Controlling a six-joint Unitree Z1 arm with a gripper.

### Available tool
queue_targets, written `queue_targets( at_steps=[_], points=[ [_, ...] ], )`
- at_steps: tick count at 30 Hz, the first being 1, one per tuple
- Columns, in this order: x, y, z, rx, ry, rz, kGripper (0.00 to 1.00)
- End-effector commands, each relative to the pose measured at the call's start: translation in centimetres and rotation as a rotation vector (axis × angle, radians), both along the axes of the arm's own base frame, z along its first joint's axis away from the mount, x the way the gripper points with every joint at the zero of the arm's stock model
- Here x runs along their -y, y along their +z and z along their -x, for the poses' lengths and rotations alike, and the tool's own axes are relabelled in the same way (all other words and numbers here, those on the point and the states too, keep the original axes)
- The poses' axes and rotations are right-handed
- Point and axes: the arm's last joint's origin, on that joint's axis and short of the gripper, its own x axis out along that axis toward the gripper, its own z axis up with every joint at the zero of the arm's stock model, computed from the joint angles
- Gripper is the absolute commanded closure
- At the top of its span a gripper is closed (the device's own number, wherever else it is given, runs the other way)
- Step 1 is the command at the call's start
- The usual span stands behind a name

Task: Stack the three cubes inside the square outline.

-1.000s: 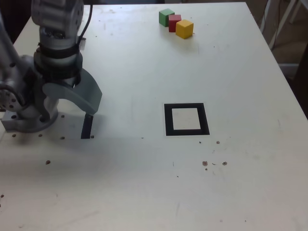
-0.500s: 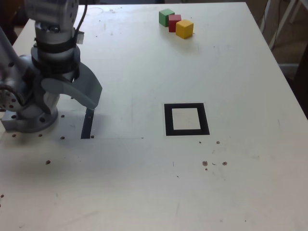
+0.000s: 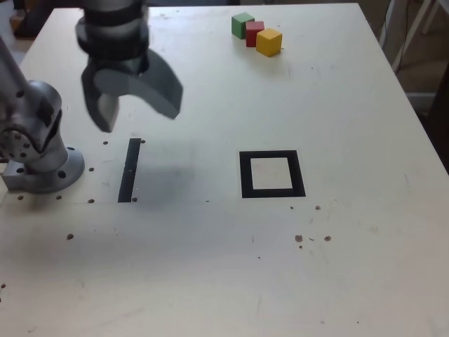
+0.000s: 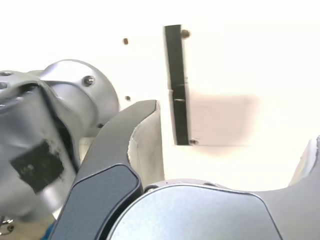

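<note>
While the arm had risen away from its base at the exterior view's left, the gripper (image 3: 133,105) hung wide open and empty above the thin black strip (image 3: 129,170). Right of it lay the flat square outline (image 3: 271,174), still vacant. At the table's far edge, three smooth cubes, green (image 3: 242,24), red (image 3: 254,32), yellow (image 3: 269,42), waited untouched.

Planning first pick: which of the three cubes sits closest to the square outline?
The yellow cube. It ends the row on the exterior view's right and nearest the square outline; the red cube and green cube lie farther back.
</note>
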Motion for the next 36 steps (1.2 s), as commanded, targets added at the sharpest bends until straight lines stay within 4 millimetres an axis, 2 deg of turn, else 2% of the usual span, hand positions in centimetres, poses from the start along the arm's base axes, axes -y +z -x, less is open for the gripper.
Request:
queue_targets(
  at_steps=[1,7,14,21,29,36],
  points=[
    [-0.6,0.9,-1.3,0.013,0.002,-0.005,0.01],
    [-3.1,3.0,-5.4,0.040,-0.005,-0.003,0.01],
    [-6.6,4.0,-8.2,0.073,0.028,-0.011,0.00],
    [-11.8,4.2,-11.1,0.069,0.084,-0.013,0.00],
    [-18.1,4.1,-12.5,0.058,0.205,-0.022,0.01],
    [-21.8,3.6,-12.6,0.062,0.285,-0.034,0.01]
  ],
)
